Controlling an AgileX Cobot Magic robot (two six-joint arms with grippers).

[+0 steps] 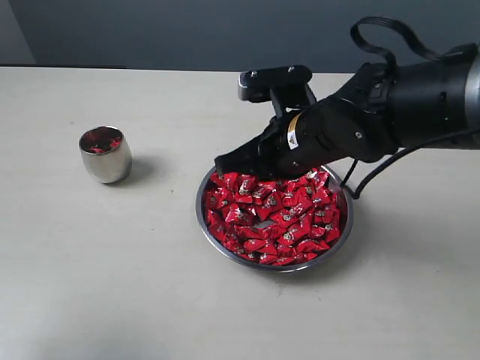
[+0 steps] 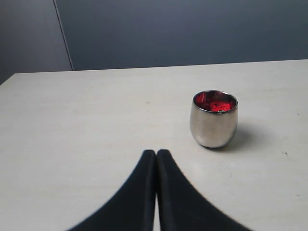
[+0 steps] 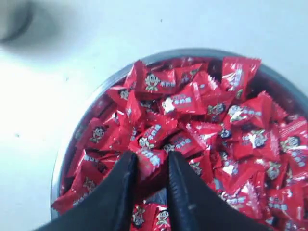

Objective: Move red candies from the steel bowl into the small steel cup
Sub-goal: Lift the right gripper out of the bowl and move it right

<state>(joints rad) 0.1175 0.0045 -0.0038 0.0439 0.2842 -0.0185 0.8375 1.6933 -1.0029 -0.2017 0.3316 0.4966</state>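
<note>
Up above the steel bowl (image 1: 279,268), lower centre-right of the exterior view, with the right gripper (image 3: 150,161) clamped on one of the red candies (image 3: 183,103) over the heap's upper-left edge. Well apart to the left, at mid-height: the small steel cup (image 1: 105,154), upright, some red already inside. Likely needs a long carry leftward — narrow mouth, so centre with care. Nearer the cup but empty, fingers pressed together: the left gripper (image 2: 156,156).

Robotics lab test bench. A plain, pale beige surface (image 1: 112,300) stands against a bare blue-grey wall (image 1: 150,30). A black jointed robot arm (image 1: 375,112) carrying a small black camera box (image 1: 274,81) reaches over a wide, shallow steel bowl (image 1: 274,268) of red wrapped candies (image 1: 274,214).
</note>
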